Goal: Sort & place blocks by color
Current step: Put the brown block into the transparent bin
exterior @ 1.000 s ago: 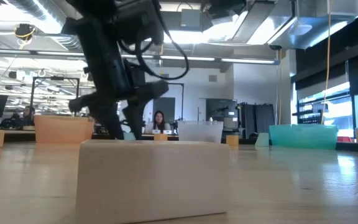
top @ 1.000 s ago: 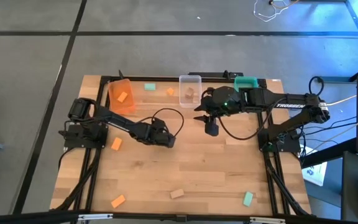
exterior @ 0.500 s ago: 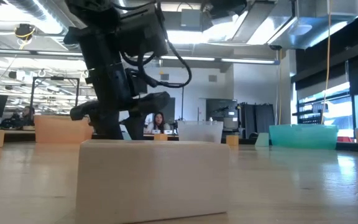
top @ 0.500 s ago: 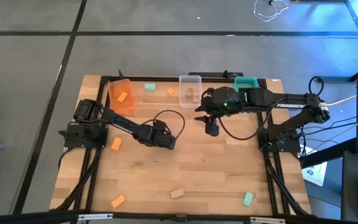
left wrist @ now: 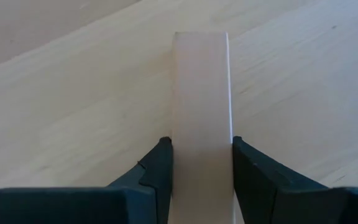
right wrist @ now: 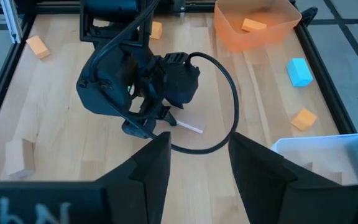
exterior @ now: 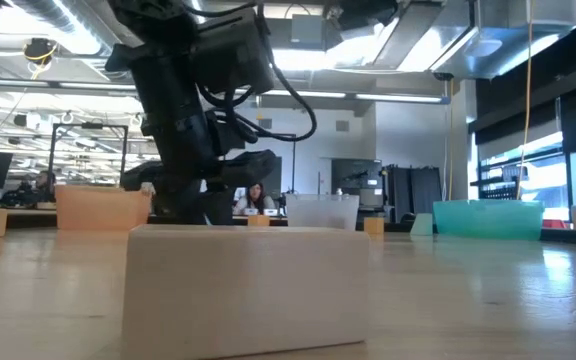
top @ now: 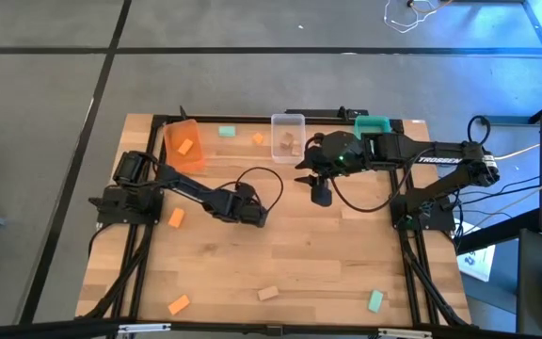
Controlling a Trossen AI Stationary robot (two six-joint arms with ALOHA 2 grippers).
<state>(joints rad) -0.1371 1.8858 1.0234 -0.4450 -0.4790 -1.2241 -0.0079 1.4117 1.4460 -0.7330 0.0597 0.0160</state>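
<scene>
1. The left gripper (top: 256, 217) is down near the middle of the tabletop (top: 318, 264), its fingers (left wrist: 160, 171) clamped on either side of a plain wood block (left wrist: 201, 118) that lies flat on the boards.
2. To my eye the grasp is made, so the step now is lift and carry. I'd raise it straight up before swinging toward the clear bin (top: 288, 135) at the far edge, where another wood block seems to sit, and let go low inside the walls.
3. The right gripper (top: 320, 197) hangs near that bin with its fingers spread and nothing between them; the left arm should steer round it.
4. Both wrist views show the pinch; from above the arm hides the block entirely.
5. The high view and the right wrist view give the spread: orange block (top: 176, 217), teal block (top: 375, 300) and a light wood block (top: 268, 293) lying loose, well apart.
</scene>
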